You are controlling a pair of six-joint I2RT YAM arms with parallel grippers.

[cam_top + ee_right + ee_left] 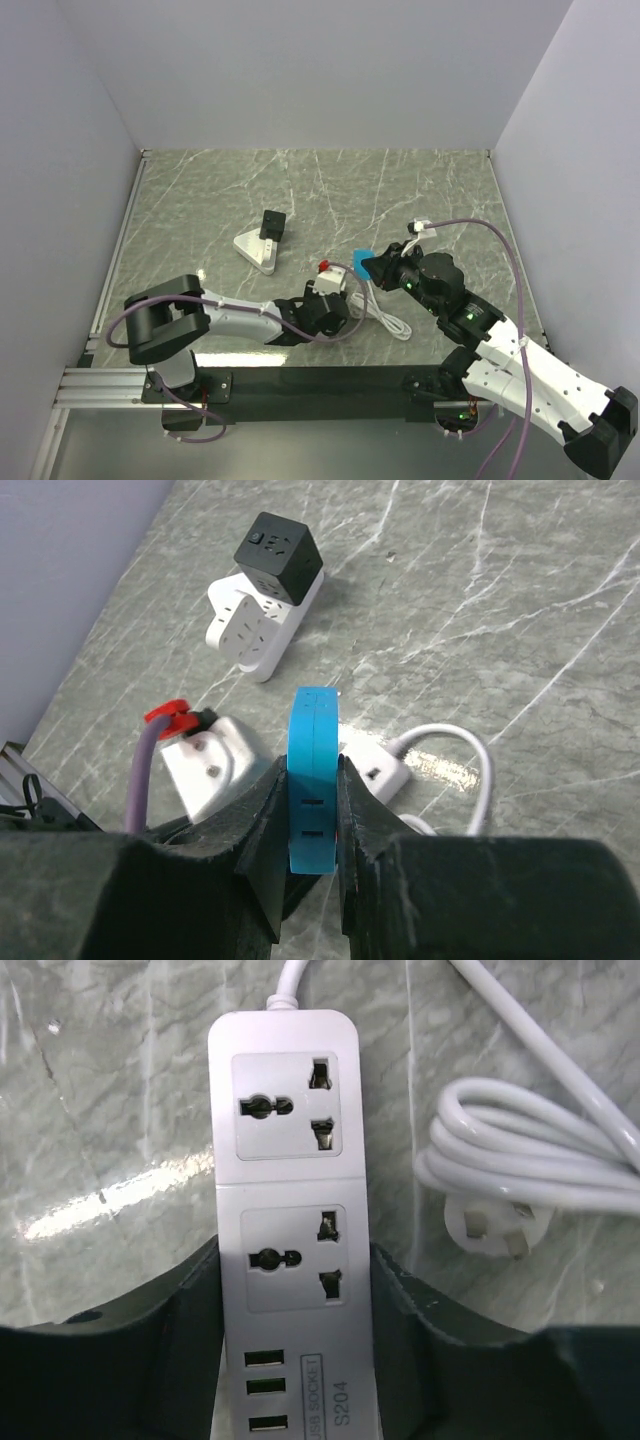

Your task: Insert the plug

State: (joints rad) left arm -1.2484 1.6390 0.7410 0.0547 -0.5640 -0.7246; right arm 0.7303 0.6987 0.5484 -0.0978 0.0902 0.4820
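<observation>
Both pairs of jaws clamped on something. Left gripper (295, 1290) squeezing the long sides of a white strip (290, 1140), flat on the table (110, 1090), sockets up, long axis in line with the fingers, cord end pointing away. Right gripper (312, 815) pinching a blue plug (312, 720) edge-on, raised just beside the strip, long axis along the fingers, tip poking past them. Coiled cord (530, 1160) lying beside the strip.

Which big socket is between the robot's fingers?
The lower socket, next to the USB ports: the left end effector grips the power strip there. The upper socket, near the cord, lies clear.
</observation>
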